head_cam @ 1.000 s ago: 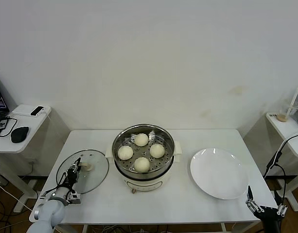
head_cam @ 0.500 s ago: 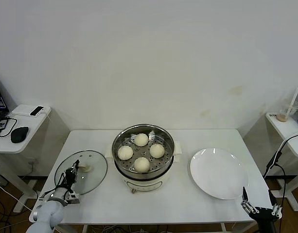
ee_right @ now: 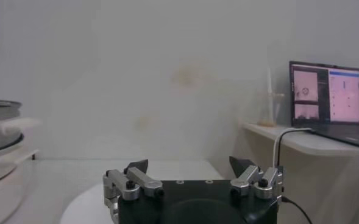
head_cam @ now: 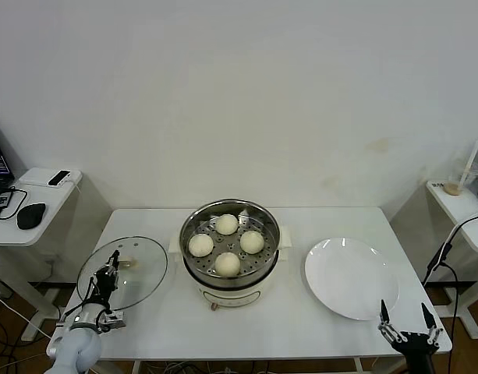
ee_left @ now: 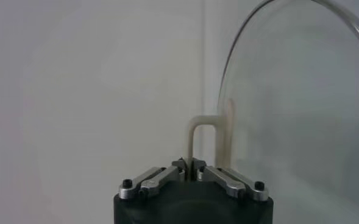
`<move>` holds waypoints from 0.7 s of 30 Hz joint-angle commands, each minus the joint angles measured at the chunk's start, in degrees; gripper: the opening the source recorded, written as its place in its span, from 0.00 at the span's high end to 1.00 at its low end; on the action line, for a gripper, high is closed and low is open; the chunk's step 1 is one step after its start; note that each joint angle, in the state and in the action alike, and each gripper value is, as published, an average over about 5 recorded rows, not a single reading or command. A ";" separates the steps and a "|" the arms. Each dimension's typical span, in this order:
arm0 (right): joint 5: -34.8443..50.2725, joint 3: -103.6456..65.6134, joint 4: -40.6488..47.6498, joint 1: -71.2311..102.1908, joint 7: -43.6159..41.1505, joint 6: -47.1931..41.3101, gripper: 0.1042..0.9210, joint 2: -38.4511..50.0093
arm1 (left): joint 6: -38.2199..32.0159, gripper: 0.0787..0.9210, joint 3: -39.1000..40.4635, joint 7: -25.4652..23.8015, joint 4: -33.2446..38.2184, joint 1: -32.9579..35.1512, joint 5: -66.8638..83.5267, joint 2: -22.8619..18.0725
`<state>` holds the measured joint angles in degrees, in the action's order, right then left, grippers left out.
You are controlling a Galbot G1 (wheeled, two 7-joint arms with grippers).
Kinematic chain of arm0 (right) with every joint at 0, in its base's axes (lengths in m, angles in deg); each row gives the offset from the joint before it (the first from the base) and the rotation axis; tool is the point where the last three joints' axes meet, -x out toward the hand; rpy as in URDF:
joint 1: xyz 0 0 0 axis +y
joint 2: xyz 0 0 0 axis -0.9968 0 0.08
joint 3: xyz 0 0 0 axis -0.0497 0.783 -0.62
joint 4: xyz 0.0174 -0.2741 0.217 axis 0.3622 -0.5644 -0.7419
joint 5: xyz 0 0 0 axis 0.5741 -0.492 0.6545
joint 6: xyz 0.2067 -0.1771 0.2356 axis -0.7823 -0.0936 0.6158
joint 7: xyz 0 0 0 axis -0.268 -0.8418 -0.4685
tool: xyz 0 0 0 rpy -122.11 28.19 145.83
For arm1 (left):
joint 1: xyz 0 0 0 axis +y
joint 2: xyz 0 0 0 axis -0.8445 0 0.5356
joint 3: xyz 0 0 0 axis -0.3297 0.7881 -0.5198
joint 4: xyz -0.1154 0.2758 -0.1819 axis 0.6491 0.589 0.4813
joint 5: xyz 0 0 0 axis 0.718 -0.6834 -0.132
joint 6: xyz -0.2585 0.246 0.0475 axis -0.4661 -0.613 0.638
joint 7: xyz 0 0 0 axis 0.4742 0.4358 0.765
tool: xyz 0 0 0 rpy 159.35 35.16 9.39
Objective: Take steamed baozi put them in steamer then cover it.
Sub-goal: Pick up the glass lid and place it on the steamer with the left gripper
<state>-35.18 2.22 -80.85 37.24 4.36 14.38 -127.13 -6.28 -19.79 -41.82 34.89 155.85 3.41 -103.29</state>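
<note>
I am watching the lid [head_cam: 122,271] coming off the table [head_cam: 301,319] at the robot's left: a second ago it was lying flat beside the steamer [head_cam: 230,251], and now it is tilting up and drifting outward toward the table's left edge, its handle pinched in the left gripper [head_cam: 108,273], whose fingers have just finished closing on it. In the left wrist view I am seeing the cream handle [ee_left: 209,139] running straight into the shut fingertips, with the glass disc [ee_left: 301,122] standing on edge beyond. That tells me the lid is being moved away from the steamer: all four buns [head_cam: 226,243] are sitting on the perforated tray inside the steamer, and the plate [head_cam: 351,277] on the right is lying bare. The left arm is reaching in low from the near left corner, wrist angled up so the lid is leaning toward the robot. I am judging that the next move calls for lifting it clear and carrying it further left, away from the pot. The right gripper [head_cam: 407,333] is idling off the near right corner, below the plate, and is shifting slightly leftward; its fingers are spread wide and holding nothing.
</note>
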 commanded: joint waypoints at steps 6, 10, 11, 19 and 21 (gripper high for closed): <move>-2.92 2.82 -0.53 0.43 -0.09 0.30 0.12 1.02 | 6.28 0.93 -9.18 -4.81 25.88 14.27 -0.49 0.15; -3.18 3.54 -0.41 0.43 -0.29 -0.07 0.12 1.62 | 8.38 0.93 -11.92 -8.82 31.39 17.31 0.20 0.56; -3.19 3.67 -0.39 0.36 -0.29 -0.19 0.12 1.77 | 8.84 0.93 -12.34 -9.60 32.62 17.86 0.73 0.81; -5.33 4.27 0.57 -0.70 0.27 -0.46 0.12 2.22 | 13.96 0.93 -8.28 -15.89 43.42 19.13 5.48 4.62; -6.69 4.53 0.89 -0.78 0.52 -0.24 0.12 2.01 | 14.84 0.93 -5.41 -16.70 45.38 18.04 6.70 5.99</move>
<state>-38.76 5.82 -80.66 36.92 4.45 14.04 -125.33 2.95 -28.56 -51.42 64.66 171.11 5.80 -100.89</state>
